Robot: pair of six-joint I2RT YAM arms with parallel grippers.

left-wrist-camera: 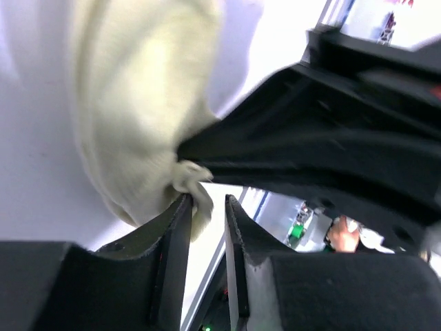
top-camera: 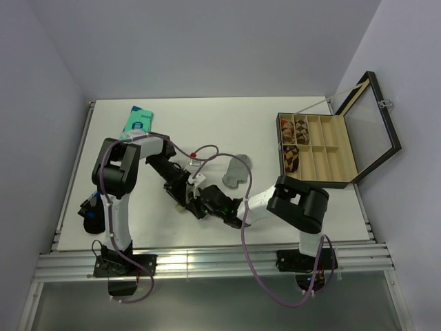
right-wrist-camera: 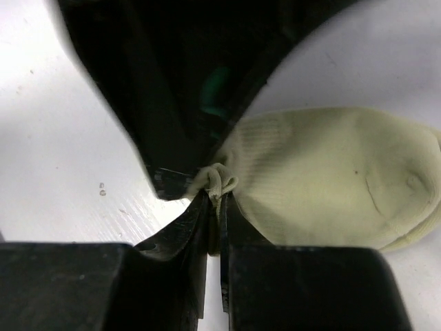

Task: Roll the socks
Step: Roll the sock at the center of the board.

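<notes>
Left gripper [left-wrist-camera: 205,203] and right gripper [right-wrist-camera: 215,200] crowded together, right one pinching beige sock [right-wrist-camera: 331,186]; grey sock [top-camera: 236,172] nearby

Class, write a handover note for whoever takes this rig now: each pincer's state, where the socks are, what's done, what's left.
Right pincer: shut on a bunched edge of the beige sock.
Left pincer: narrow gap, tips at that same bunched edge; grip unclear.
Beige sock: bunched at the pinched edge, unrolled.
Grey sock: flat, just beyond both pincers, held by neither.
Done: no sock rolled.
Left: roll both.
</notes>
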